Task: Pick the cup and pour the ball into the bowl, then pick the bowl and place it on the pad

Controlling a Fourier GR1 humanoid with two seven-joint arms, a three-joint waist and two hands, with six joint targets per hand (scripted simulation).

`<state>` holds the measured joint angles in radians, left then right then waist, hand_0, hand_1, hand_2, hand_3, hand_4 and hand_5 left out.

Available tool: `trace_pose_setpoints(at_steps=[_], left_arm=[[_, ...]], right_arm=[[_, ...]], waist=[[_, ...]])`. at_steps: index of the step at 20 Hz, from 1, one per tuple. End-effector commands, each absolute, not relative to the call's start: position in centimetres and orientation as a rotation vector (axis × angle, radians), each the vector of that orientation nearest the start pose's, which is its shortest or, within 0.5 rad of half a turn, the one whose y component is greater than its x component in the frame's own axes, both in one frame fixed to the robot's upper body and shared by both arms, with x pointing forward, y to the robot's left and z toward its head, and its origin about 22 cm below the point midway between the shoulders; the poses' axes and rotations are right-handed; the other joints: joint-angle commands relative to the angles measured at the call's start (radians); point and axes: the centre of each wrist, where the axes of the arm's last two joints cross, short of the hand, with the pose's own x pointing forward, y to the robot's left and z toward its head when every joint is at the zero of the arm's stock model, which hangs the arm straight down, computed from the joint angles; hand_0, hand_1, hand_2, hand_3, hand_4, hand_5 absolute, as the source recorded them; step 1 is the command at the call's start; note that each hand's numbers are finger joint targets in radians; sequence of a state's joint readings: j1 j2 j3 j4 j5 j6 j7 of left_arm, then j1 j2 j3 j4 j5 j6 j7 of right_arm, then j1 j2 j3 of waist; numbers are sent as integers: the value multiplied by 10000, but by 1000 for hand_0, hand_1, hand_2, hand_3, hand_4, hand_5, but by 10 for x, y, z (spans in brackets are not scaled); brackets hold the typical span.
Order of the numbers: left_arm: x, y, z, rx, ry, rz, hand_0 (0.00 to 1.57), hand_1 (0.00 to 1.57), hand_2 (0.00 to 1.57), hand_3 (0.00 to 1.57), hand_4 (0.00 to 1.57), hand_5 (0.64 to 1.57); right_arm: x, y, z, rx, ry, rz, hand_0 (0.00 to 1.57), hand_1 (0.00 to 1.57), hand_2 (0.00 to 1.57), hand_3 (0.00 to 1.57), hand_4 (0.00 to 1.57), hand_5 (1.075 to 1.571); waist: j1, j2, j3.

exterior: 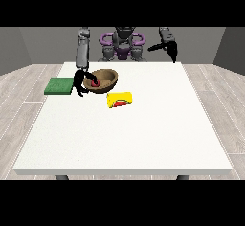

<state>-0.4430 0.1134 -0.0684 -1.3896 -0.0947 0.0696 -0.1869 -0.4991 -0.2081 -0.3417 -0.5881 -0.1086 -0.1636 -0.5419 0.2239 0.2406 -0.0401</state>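
While tilted toward the camera:
Bowl (106, 81): red ball (95, 83) inside.
Cup (119, 99): on its side, near the bowl's front.
Pad (59, 86): beside the bowl.
Hand at view's left (78, 84): fingers curled on bowl's rim.
Hand at view's right (172, 50): raised, fingers unclear.

A brown wooden bowl (101, 81) sits tilted on the white table, its opening leaning toward the camera, with a small red ball (95, 83) resting inside near its left wall. Just in front of it, slightly to the right, a yellow cup (119, 99) lies on its side, a red design showing on its side. A flat green pad (59, 86) lies left of the bowl at the table's edge.
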Motion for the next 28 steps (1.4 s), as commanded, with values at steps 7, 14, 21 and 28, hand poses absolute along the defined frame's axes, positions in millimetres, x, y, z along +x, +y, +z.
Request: trace_pose_setpoints(at_steps=[7, 14, 21, 28], left_arm=[[341, 211, 59, 172, -18809, -3032, 0, 0, 0, 0, 934, 1436], [292, 275, -41, 1393, -16141, -1462, 0, 0, 0, 0, 998, 1411], [312, 299, -10, 2085, -16535, -1175, 0, 0, 0, 0, 997, 1414], [322, 284, 8, 1322, -17286, -1152, 0, 0, 0, 0, 1155, 1463]], right_arm=[[324, -317, -76, -6997, -11955, -903, 1571, 1571, 1571, 1179, 892, 1567], [364, -277, -34, -6163, -10404, 254, 1571, 1571, 1571, 889, 806, 1565], [372, -335, 14, -5573, -10696, 185, 1571, 1571, 1571, 750, 787, 1570], [370, -379, 49, -6093, -11445, -215, 1571, 1571, 1571, 677, 788, 1570]], waist=[[308, -1035, 349], [-1468, -3639, 370], [-2285, -3026, 399], [-1806, -2060, 402]])
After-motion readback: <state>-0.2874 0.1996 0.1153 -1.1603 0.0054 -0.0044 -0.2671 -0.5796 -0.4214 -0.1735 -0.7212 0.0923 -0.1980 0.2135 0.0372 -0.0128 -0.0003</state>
